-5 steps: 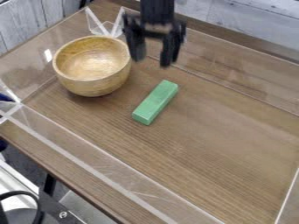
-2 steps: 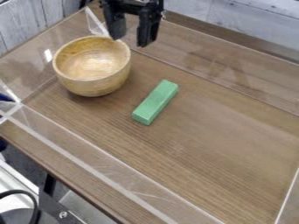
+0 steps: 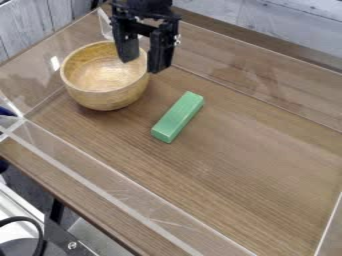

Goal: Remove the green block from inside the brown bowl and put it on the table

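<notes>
A wide brown wood-grain table (image 3: pixel 254 150) fills the view, edged by low clear acrylic walls. Toward the upper left sits the brown bowl (image 3: pixel 104 76), round, pale tan wood with thick walls and nothing visible inside it. The green block (image 3: pixel 178 116), a small bright green bar, lies flat on the table just to the right of and below the bowl, not touching it, angled so its upper end points up and to the right.

The black gripper (image 3: pixel 143 48) hangs at the top of the view, pointing down, its two fingers spread apart with nothing between them. It is above the bowl's far right rim, with one finger overlapping the rim in this view; whether it touches the wood cannot be told.

Compared with a second ago, the gripper has shifted left: it was over bare table to the right of the bowl, above the block, and now sits at the bowl's edge. The fingers are as wide apart as before. The block and bowl have not moved.
</notes>
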Controlling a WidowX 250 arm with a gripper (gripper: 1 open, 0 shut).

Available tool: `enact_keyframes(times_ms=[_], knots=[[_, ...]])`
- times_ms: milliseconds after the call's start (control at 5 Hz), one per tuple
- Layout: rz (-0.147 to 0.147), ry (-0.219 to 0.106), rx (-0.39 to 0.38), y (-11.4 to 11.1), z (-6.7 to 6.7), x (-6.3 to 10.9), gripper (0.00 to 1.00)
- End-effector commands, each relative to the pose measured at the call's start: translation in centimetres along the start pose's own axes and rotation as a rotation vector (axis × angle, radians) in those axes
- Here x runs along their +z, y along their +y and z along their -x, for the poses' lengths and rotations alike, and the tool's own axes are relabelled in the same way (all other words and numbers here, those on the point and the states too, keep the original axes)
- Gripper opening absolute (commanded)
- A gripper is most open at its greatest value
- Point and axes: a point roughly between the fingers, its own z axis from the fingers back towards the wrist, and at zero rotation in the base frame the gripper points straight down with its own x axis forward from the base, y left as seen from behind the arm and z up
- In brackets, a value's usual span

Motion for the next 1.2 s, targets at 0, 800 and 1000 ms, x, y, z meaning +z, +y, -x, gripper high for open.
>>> enact_keyframes(times_ms=[0, 800, 1000], knots=[[-0.007, -0.076, -0.046, -0.6, 0.3, 0.9, 1.00], [0.020, -0.138, -0.046, -0.2, -1.7, 5.7, 0.00], [0.056, -0.089, -0.036, -0.7, -3.4, 4.7, 0.00]])
